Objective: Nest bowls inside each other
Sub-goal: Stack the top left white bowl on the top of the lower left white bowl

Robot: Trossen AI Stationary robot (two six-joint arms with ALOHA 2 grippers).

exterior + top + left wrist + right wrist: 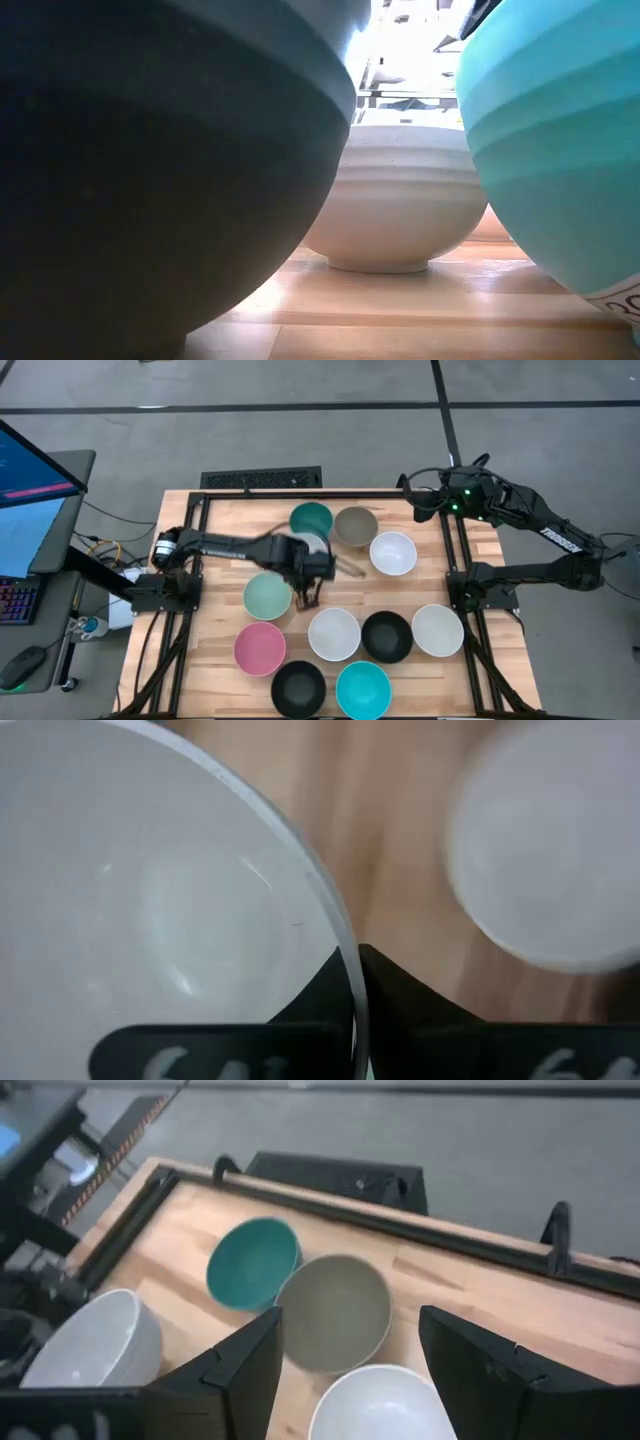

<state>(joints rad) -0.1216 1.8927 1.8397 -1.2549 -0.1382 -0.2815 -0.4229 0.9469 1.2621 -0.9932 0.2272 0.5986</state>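
Left tool (pixel 309 598), frame centre, is clamped on the white round bowl's (pixel 267 596) rim; right tool (pixel 350 1355) gapes, upper right.

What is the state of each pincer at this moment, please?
Left pincer: closed on the rim of the white bowl.
Right pincer: open, holding nothing, at the table's far right corner.

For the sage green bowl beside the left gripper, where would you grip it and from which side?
Pinch the sage green bowl by its thin rim from straight above, one finger inside and one outside. It sits upright, mouth up, and its smooth round wall looks too wide to span. The left gripper is already shut on a white bowl's rim.
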